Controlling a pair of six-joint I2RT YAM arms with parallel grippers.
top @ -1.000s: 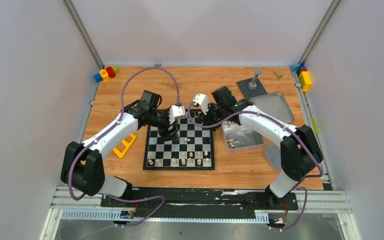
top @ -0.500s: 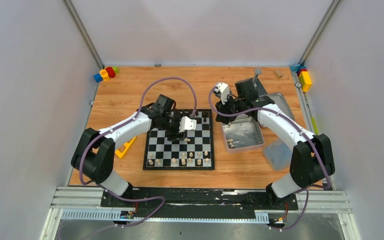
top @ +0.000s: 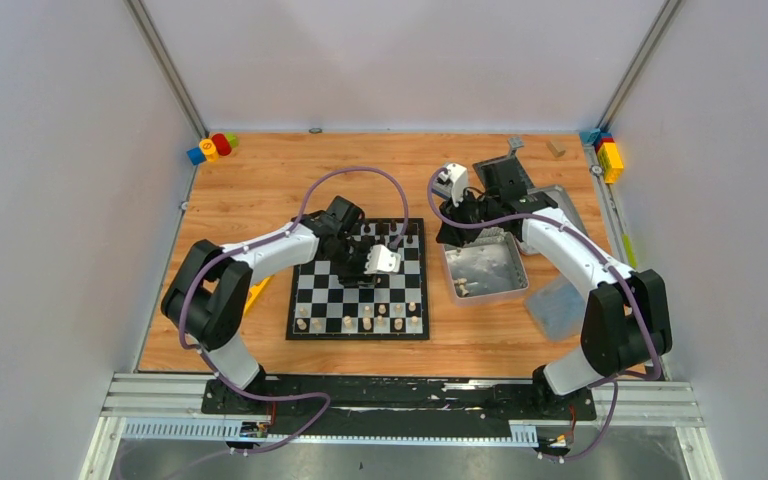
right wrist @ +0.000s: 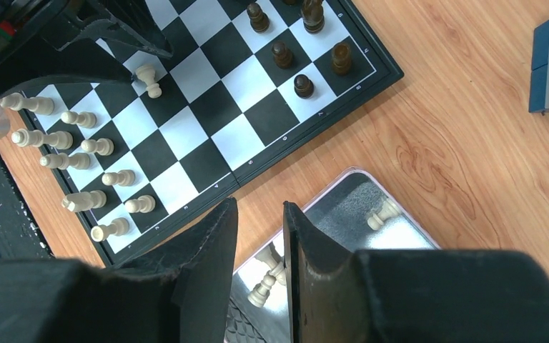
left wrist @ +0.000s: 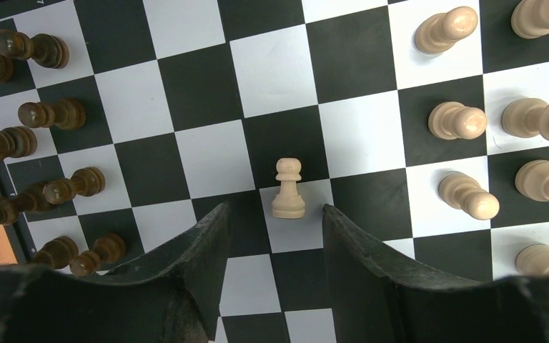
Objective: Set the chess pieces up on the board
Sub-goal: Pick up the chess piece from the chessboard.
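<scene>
Over the middle of the board [left wrist: 207, 86], I am hovering my left hand [left wrist: 274, 214] with its fingers apart, gripping nothing. A pale pawn [left wrist: 288, 190] is lying on its side on a white square just ahead of the tips, centred on the gap and touching neither finger. Its long axis is running straight ahead, so I judge a short push forward would bracket its waist.

Dark pieces [left wrist: 50, 114] are crowding one edge and pale ones [left wrist: 457, 120] the other, all smooth, round turned wood on glossy checks.

My right hand [right wrist: 257, 236] is hanging off the board's corner above the tin [right wrist: 343, 204], fingers nearly together with a thin gap and nothing between them, well apart from the pawn. More pale pieces [right wrist: 384, 212] are lying in that tin.
</scene>
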